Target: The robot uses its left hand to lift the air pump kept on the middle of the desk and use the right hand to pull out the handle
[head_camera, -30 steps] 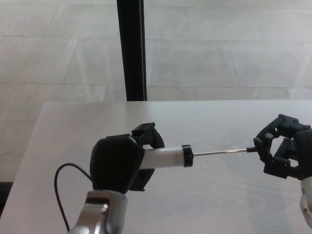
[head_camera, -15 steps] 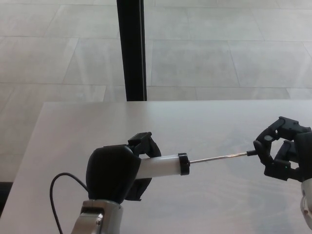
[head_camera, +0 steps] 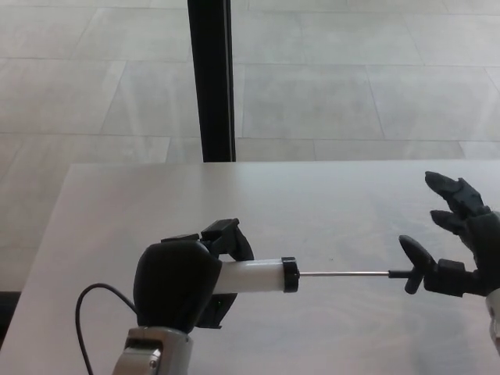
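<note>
The air pump's white barrel [head_camera: 254, 275] is held level above the desk [head_camera: 312, 195], with my left hand [head_camera: 183, 283] shut around its rear end. A thin metal rod [head_camera: 344, 273] runs out of the barrel's black cap to the right. It ends in the black T-handle [head_camera: 412, 264]. My right hand [head_camera: 465, 242] is at the right edge with its fingers spread open, above and right of the handle. Its thumb lies just beside the handle; contact is unclear.
A black cable [head_camera: 86, 312] loops from my left forearm over the desk's near left part. A black vertical post [head_camera: 211, 78] stands behind the desk's far edge, against a pale tiled floor.
My right hand's fingers have opened off the handle and spread upward. The left hand has drifted slightly down and left with the pump. The rod stays pulled out.
</note>
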You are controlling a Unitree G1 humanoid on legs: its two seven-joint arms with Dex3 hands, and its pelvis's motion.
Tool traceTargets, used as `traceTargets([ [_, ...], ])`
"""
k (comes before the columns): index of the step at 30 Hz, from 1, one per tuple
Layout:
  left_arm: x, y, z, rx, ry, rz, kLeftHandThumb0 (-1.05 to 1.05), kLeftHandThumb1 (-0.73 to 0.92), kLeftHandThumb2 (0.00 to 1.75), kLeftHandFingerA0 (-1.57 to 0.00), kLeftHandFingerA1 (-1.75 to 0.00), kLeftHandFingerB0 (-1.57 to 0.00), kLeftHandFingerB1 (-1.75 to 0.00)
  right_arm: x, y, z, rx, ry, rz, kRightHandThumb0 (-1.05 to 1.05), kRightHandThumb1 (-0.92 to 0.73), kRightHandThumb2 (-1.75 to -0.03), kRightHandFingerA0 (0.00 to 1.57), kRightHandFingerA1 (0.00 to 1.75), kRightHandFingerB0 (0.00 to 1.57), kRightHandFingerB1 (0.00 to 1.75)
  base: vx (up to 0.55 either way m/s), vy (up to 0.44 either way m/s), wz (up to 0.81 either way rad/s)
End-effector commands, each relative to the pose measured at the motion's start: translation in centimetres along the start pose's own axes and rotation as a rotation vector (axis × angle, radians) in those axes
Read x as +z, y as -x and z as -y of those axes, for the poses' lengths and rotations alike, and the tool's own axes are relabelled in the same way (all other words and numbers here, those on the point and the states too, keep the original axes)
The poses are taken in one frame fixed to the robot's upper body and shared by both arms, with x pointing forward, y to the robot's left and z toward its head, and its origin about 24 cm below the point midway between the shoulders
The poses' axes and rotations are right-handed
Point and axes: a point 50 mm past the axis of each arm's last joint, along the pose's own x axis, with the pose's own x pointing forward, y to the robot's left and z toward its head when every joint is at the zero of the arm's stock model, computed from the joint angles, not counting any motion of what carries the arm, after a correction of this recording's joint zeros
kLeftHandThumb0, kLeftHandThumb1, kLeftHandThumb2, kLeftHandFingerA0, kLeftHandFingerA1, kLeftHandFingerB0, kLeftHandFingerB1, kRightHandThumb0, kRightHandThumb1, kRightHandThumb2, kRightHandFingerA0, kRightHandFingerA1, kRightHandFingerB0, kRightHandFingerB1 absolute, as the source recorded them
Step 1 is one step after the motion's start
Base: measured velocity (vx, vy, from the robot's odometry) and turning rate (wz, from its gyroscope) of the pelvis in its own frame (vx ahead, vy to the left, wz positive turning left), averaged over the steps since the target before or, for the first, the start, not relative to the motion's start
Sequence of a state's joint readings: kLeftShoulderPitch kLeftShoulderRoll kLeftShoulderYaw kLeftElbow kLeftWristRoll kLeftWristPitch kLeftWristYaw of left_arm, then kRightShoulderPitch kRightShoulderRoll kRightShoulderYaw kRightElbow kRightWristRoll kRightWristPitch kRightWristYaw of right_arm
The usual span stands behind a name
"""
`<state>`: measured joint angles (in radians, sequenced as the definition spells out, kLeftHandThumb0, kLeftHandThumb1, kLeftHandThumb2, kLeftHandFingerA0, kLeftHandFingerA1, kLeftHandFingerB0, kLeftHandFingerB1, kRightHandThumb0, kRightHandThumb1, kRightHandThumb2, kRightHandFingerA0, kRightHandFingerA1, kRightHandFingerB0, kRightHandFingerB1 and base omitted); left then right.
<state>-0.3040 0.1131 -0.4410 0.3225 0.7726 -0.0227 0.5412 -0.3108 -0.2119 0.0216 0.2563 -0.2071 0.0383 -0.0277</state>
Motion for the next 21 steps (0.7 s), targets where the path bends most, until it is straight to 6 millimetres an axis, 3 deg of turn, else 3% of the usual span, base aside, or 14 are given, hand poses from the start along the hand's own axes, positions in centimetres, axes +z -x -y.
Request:
traceTargets([
  [1,-0.4,0.3,0.1,-0.008,-0.047,-0.006,-0.12,0.44,1.23,-0.83,-1.75,-0.74,-1.52,-0.5,0.1,0.4,0.240,0.136,-0.075,-1.05,-0.65,-0.63,0.00,0.00,0.00,0.00,0.00,0.000,0.00],
  [8,-0.8,0.2,0.6,-0.158,-0.051,-0.103,-0.16,0.53,1.22,-0.84,-1.75,-0.75,-1.63,-0.5,0.2,1.8,0.249,0.102,-0.101,-1.05,-0.66,-0.61,0.00,0.00,0.00,0.00,0.00,0.000,0.00],
  [9,-0.9,0.2,0.7,-0.207,-0.059,-0.123,-0.13,0.50,1.25,-0.88,-1.75,-0.76,-1.63,-0.5,0.3,2.0,0.242,0.103,-0.097,-1.05,-0.67,-0.62,0.00,0.00,0.00,0.00,0.00,0.000,0.00],
  [10,-1.0,0.2,0.9,-0.258,-0.068,-0.132,-0.17,0.50,1.19,-1.22,-1.47,-0.99,-1.32,-0.6,0.3,2.1,0.232,0.099,-0.093,-1.05,-0.67,-0.61,0.00,0.00,0.00,0.00,0.00,0.000,0.00],
  [11,-1.2,0.1,1.0,-0.332,-0.088,-0.149,-0.10,0.55,1.14,-0.93,-1.75,-0.74,-1.63,-0.6,0.2,2.2,0.220,0.099,-0.087,-1.05,-0.58,-0.81,0.00,0.00,0.00,0.00,0.00,0.000,0.00],
  [12,-1.4,0.1,1.1,-0.387,-0.109,-0.171,-0.23,0.56,1.13,-1.20,-1.42,-0.98,-1.28,-0.6,0.1,2.3,0.209,0.092,-0.086,-1.04,-0.58,-0.82,0.00,0.00,0.00,0.00,0.00,0.000,0.00],
  [13,-1.6,0.3,1.4,-0.458,-0.128,-0.208,-0.13,0.62,1.00,-0.88,-1.75,-0.75,-1.49,-0.6,0.1,2.4,0.193,0.077,-0.083,-1.04,-0.60,-0.82,0.00,0.00,0.00,0.00,0.00,0.000,0.00],
  [14,-1.7,0.5,1.4,-0.496,-0.125,-0.229,-0.13,0.62,1.00,-0.88,-1.75,-0.75,-1.49,-0.6,0.1,2.4,0.185,0.073,-0.080,-1.04,-0.60,-0.82,0.00,0.00,0.00,0.00,0.00,0.000,0.00],
  [15,-1.9,0.8,1.7,-0.516,-0.125,-0.247,-0.14,0.63,0.96,-0.85,-1.73,-0.78,-1.38,-0.4,0.1,2.5,0.168,0.050,-0.083,-1.02,-0.60,-0.83,0.00,0.00,0.00,0.00,0.00,0.000,0.00],
  [16,-2.0,1.0,2.0,-0.583,-0.175,-0.272,-0.18,0.65,0.89,-0.80,-1.53,-0.77,-1.05,-0.5,0.1,2.6,0.155,0.036,-0.077,-1.01,-0.61,-0.83,0.00,0.00,0.00,0.00,0.00,0.000,0.00],
  [17,-2.1,1.0,2.0,-0.591,-0.181,-0.275,-0.18,0.65,0.89,-0.80,-1.53,-0.77,-1.05,-0.5,0.1,2.6,0.154,0.034,-0.076,-1.01,-0.61,-0.83,0.00,0.00,0.00,0.00,0.00,0.000,0.00],
  [19,-2.4,1.5,2.7,-0.704,-0.273,-0.300,-0.35,0.66,0.65,-0.77,-1.37,-0.43,-0.64,-0.5,0.1,2.9,0.130,0.014,-0.066,-1.01,-0.65,-0.85,0.00,0.00,0.00,0.00,0.00,0.000,0.00],
  [20,-2.8,1.7,2.8,-0.778,-0.246,-0.370,-0.58,0.47,0.83,-0.24,-0.65,-0.08,-0.46,-0.4,0.0,2.9,0.120,0.001,-0.069,-1.00,-0.64,-0.85,0.00,0.00,0.00,0.00,0.00,0.000,0.00],
  [21,-3.0,1.8,2.9,-0.820,-0.221,-0.410,-0.63,0.49,0.83,-0.04,-0.55,-0.02,-0.34,-0.4,0.0,3.0,0.117,-0.006,-0.073,-1.00,-0.64,-0.85,0.00,0.00,0.00,0.00,0.00,0.000,0.00],
])
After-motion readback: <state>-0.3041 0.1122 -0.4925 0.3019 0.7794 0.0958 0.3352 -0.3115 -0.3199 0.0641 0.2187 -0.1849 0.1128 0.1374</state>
